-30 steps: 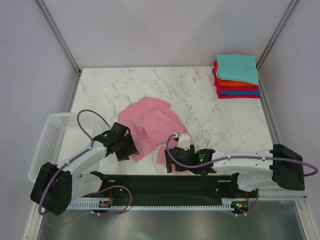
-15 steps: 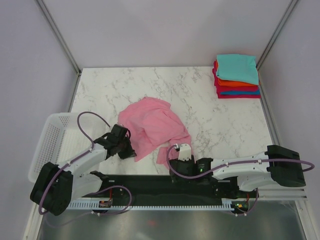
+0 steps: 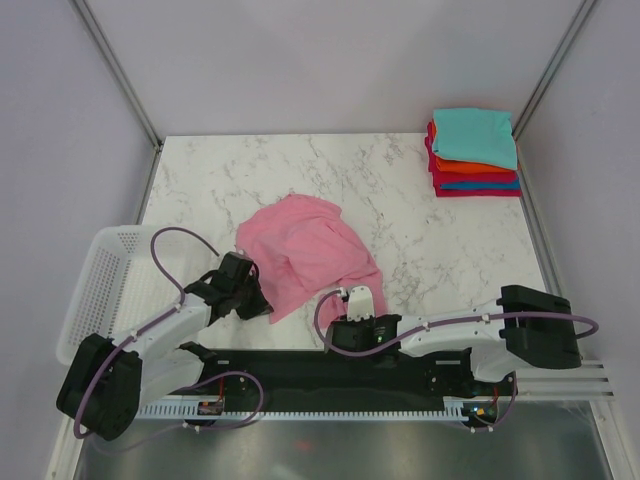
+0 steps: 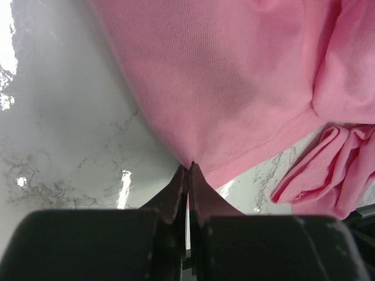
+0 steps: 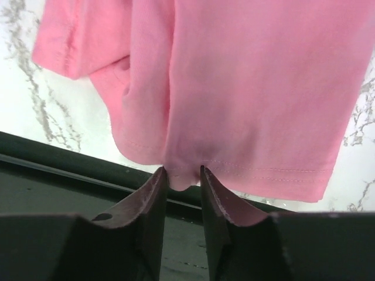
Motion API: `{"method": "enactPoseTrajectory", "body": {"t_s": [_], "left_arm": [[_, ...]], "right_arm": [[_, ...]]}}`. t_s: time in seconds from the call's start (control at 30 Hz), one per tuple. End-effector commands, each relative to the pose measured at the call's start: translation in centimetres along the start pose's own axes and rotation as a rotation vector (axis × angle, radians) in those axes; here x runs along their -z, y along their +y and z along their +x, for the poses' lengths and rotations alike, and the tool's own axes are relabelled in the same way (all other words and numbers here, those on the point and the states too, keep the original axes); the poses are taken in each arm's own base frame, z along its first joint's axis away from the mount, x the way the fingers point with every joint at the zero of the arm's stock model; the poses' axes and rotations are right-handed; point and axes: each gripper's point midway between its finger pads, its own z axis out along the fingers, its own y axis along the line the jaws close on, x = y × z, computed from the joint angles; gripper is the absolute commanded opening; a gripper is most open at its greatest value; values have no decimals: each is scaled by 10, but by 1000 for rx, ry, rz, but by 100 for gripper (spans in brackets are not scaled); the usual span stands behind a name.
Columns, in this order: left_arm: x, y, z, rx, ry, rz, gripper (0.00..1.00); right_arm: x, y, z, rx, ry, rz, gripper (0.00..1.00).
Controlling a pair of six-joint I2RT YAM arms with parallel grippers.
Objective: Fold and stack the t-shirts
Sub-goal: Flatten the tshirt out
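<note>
Though overhead hides it, left hand (image 4: 188, 167) pinches pink shirt (image 4: 234, 88) tight — right hand (image 5: 183, 171) half-open astride its hem

marble table (image 3: 400, 180), pink shirt (image 3: 300, 250), folded stack (image 3: 475, 150), basket (image 3: 100, 270) perhaps overhanging

Up close, the pink shirt (image 5: 246, 88) runs off the top edge, and I can't tell whether the right gripper (image 5: 180, 172) actually presses the hem between its jaws. From above, its wrist covers that hem at 6 o'clock. At 1 o'clock the teal shirt (image 3: 475, 135) leaves only edges of the lower tees (image 3: 470, 177) showing
</note>
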Motion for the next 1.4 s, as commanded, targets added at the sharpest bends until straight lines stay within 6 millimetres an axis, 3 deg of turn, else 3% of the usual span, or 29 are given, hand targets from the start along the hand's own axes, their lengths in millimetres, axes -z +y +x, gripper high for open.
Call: {"method": "enactPoseTrajectory", "body": {"t_s": [0.0, 0.17, 0.27, 0.4, 0.47, 0.53, 0.57, 0.63, 0.67, 0.77, 0.8, 0.83, 0.87, 0.93, 0.97, 1.03, 1.07, 1.13, 1.17, 1.2, 1.37], "left_arm": [[-3, 9, 5, -14, 3, -22, 2], [-3, 8, 5, -16, 3, -18, 2], [6, 2, 3, -26, 0, 8, 2], [44, -32, -20, -49, -89, 123, 2], [77, -53, -38, -64, -166, 191, 2], [99, -61, -51, -83, -223, 197, 2], [120, -72, -62, -94, -255, 210, 2], [138, -77, -72, -122, -288, 197, 2], [157, -87, -81, -133, -318, 214, 2], [185, -99, -100, -168, -393, 217, 2], [209, -108, -114, -170, -455, 229, 2], [222, -112, -122, -190, -491, 229, 2], [253, -126, -135, -196, -562, 267, 2], [277, -131, -152, -224, -628, 235, 2], [314, -142, -164, -225, -708, 274, 2], [336, -143, -177, -245, -765, 228, 2], [371, -150, -184, -243, -838, 263, 2], [394, -150, -194, -259, -905, 241, 2], [422, -152, -198, -250, -971, 268, 2], [434, -149, -202, -247, -1012, 250, 2], [494, -145, -212, -229, -1167, 246, 2]], "right_arm": [[-1, -1, -8, 4, -32, 40, 35], [-2, -10, 0, 16, -4, 73, 0], [8, -17, -2, 10, -5, 78, 0], [35, -25, -15, 1, -23, 56, 0], [48, -37, -24, 12, -40, 88, 0], [67, -45, -38, -3, -73, 87, 0], [72, -48, -43, -10, -89, 83, 0], [85, -54, -61, -40, -142, 72, 0], [89, -55, -69, -39, -162, 68, 0], [115, -56, -111, -95, -271, 46, 0], [133, -58, -137, -113, -345, 48, 0], [143, -61, -151, -118, -382, 55, 0], [154, -65, -164, -126, -418, 63, 0], [188, -78, -201, -131, -521, 99, 0], [200, -84, -212, -140, -560, 112, 0], [238, -98, -238, -154, -651, 117, 0], [253, -106, -244, -167, -684, 104, 0], [285, -122, -259, -194, -754, 90, 0], [295, -128, -262, -202, -775, 81, 0], [315, -140, -266, -245, -815, 45, 0], [367, -186, -269, -292, -920, -32, 0]]}}
